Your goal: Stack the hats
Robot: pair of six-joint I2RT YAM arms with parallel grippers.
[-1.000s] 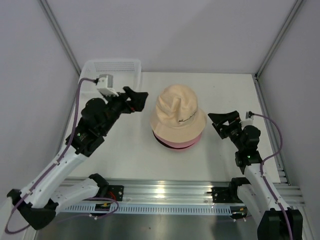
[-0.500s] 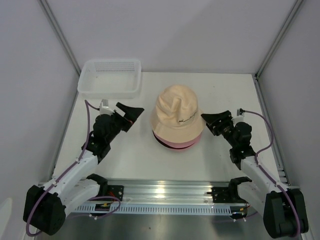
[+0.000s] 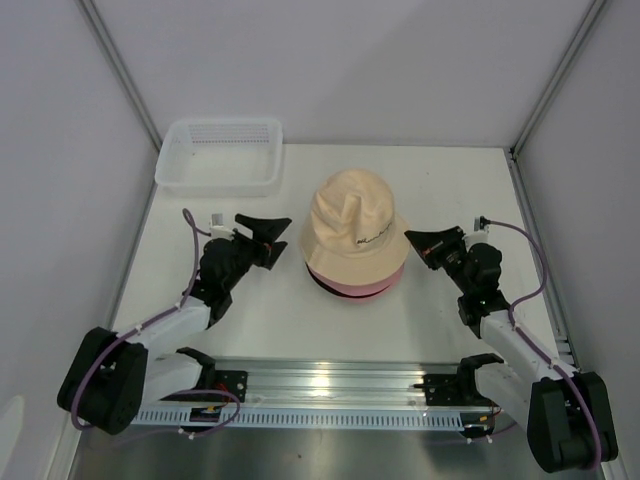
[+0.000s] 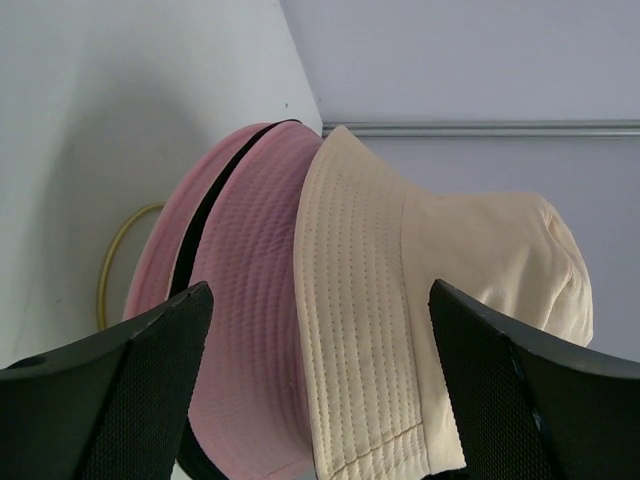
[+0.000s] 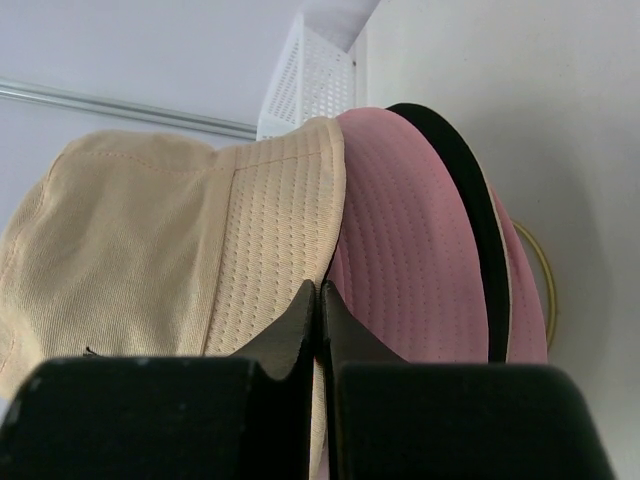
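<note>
The hats sat in one pile in the middle of the table (image 3: 250, 310). The beige hat (image 3: 352, 222) was on top. Under it showed a pink hat (image 4: 250, 260), then the thin edge of a black hat (image 4: 205, 215), then one more pink brim (image 4: 165, 255) at the bottom. A thin yellow ring (image 4: 108, 262) peeked out from under the pile, flat on the table. The left gripper (image 3: 268, 239) was at 9 o'clock from the pile, low and pointing at it. Its two fingers (image 4: 130, 400) were spread wide apart, and there was nothing between them. It held nothing and did not touch the hats, though it was close beside them. The right gripper (image 3: 422, 243) was at 3 o'clock from the pile and pointed at it too. Its fingers (image 5: 300, 330) were pressed tight together, tip to tip, with the brim of the beige hat pinched in them. A white basket (image 3: 218, 156) stood at 11 o'clock from the pile, well apart from it, by the back wall.
</note>
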